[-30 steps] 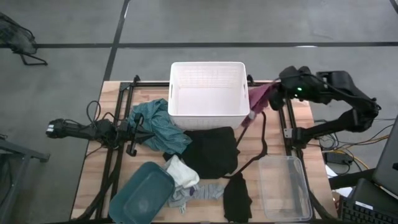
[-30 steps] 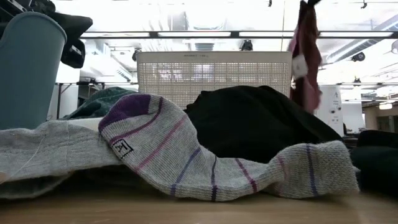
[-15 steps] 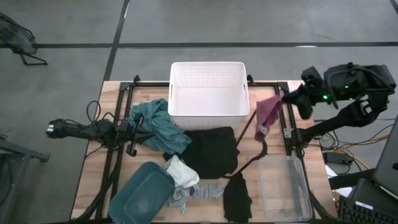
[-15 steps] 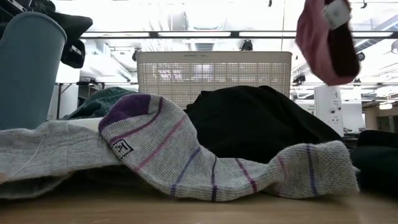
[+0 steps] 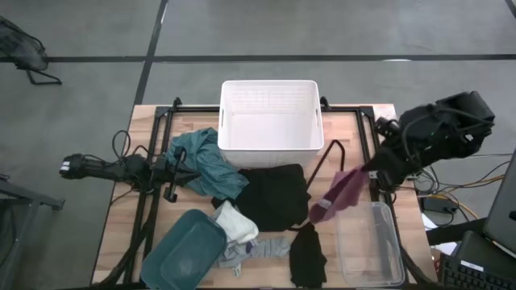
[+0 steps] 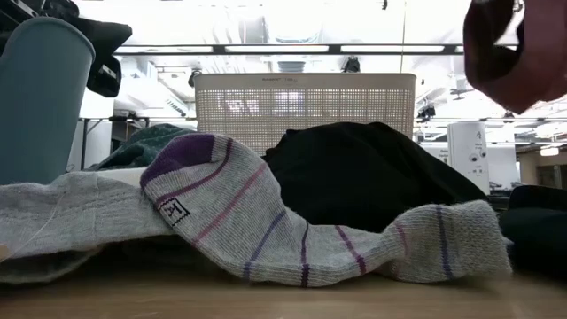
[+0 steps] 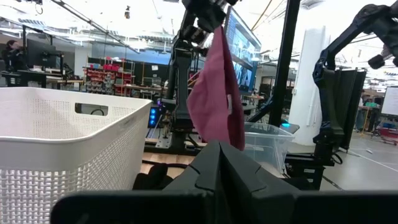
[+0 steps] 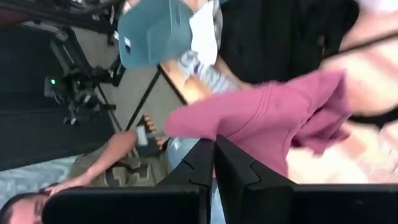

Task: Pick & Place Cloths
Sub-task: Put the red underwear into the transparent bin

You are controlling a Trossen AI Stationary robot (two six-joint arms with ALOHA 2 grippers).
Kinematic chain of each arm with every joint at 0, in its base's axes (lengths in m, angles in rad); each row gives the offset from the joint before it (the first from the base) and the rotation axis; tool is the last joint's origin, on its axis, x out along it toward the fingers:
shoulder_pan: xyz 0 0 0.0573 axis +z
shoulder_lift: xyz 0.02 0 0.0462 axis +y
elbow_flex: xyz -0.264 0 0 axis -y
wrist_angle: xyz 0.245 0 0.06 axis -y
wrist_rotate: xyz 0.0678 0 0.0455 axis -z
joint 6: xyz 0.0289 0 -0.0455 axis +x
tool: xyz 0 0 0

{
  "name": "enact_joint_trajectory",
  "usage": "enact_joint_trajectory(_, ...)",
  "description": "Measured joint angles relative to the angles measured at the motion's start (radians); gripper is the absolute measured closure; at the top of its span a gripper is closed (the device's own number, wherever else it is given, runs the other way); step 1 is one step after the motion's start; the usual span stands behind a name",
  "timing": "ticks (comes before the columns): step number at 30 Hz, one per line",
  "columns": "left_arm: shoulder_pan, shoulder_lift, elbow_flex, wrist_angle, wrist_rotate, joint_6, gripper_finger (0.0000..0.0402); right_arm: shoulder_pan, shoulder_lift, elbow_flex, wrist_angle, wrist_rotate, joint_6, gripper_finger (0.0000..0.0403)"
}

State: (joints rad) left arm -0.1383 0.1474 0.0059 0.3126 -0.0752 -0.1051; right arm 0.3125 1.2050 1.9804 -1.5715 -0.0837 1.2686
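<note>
My right gripper point(image 5: 372, 167) is shut on a small maroon cloth point(image 5: 339, 195), held in the air over the near right of the table, above the left rim of a clear plastic bin point(image 5: 369, 242). The cloth also shows in the low view point(image 6: 512, 53) and in the left wrist view point(image 7: 214, 99). My left gripper point(image 5: 172, 184) rests shut and empty at the table's left, beside the teal cloth point(image 5: 205, 161). A large black cloth point(image 5: 274, 195), a small black one point(image 5: 306, 254), a white one point(image 5: 235, 221) and a grey striped sock point(image 5: 260, 248) lie on the table. My right gripper pinches the maroon cloth by its upper end point(image 8: 245, 140) between its two fingers. The fingers slant down from the table's right side. The cloth hangs below them, lifted clear of the table and slack, trailing toward the table's left and near edges.
A white slatted basket point(image 5: 270, 121) stands at the far middle. A teal bin point(image 5: 184, 250) stands upright at the near left. A black strap point(image 5: 343, 173) runs from the basket toward the small black cloth. A person shows in the right wrist view point(image 8: 106, 162), beyond the table.
My right gripper has gone from the basket's right far corner toward the table's right edge, then toward the near edge, and has turned. The maroon cloth has swung with it, lifted clear all the while, and now hangs over the clear bin's left rim.
</note>
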Motion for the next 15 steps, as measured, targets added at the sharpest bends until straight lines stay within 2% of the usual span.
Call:
enact_joint_trajectory(8,0.0,0.0,0.0,0.0,0.0,0.0,0.0385,0.232,0.08,-0.054,0.002,-0.008,0.263,0.0394)
enact_joint_trajectory(15,0.0,0.0,0.0,0.0,0.0,0.0,0.0383,0.45,0.125,-0.196,0.0,-0.106,0.566,0.0394)
